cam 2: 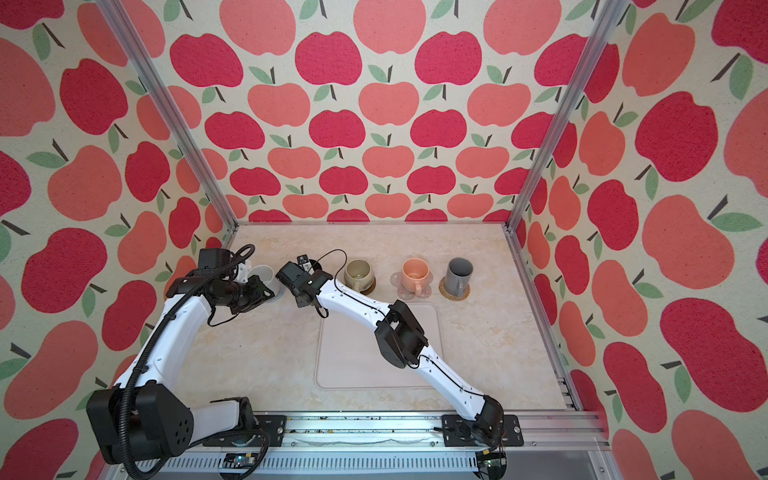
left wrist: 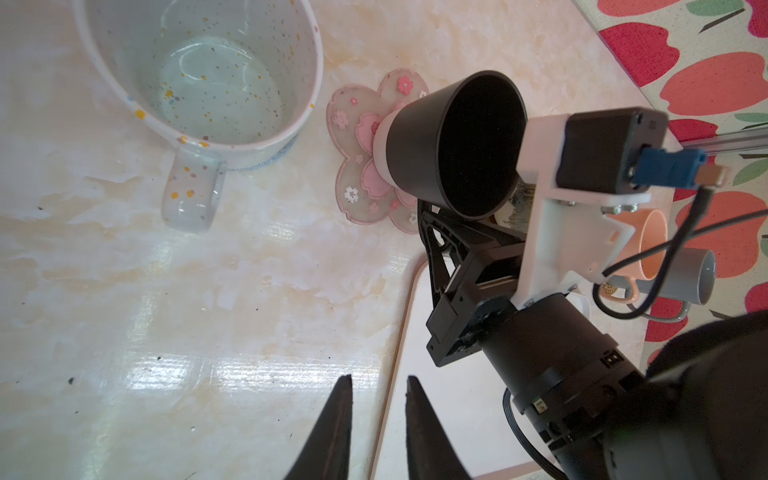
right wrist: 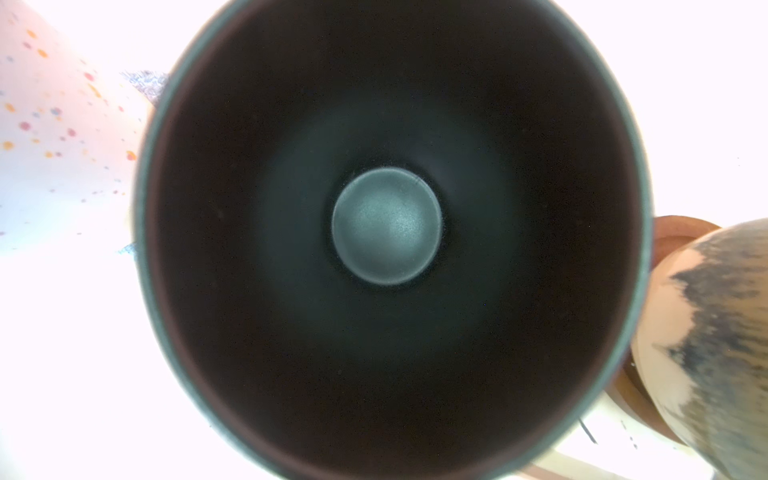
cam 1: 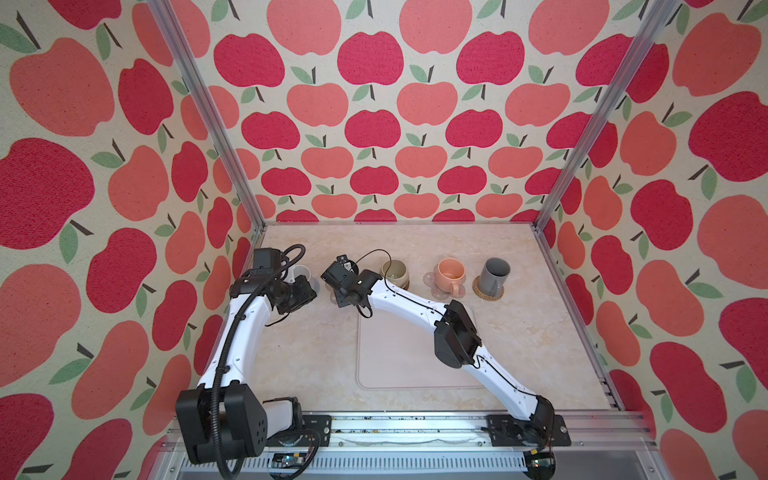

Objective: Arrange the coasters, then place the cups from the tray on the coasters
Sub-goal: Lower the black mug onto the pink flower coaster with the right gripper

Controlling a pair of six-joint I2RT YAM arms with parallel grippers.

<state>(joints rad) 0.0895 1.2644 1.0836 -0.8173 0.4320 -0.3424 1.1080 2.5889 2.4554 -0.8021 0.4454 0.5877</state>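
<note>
Black cup (right wrist: 386, 224) (empty) on flower coaster (left wrist: 353, 166)

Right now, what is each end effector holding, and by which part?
Right end effector: apparently the black cup, grip point hidden. Left end effector: nothing.

Readable text: none in any view.
Black link of the right arm: a pale strip of marks near the wrist, too small to read.
White cup (left wrist: 199, 75): coloured speckles only, no lettering.
Pink flower coaster (left wrist: 353, 124): small blossom motifs, no words.
</note>
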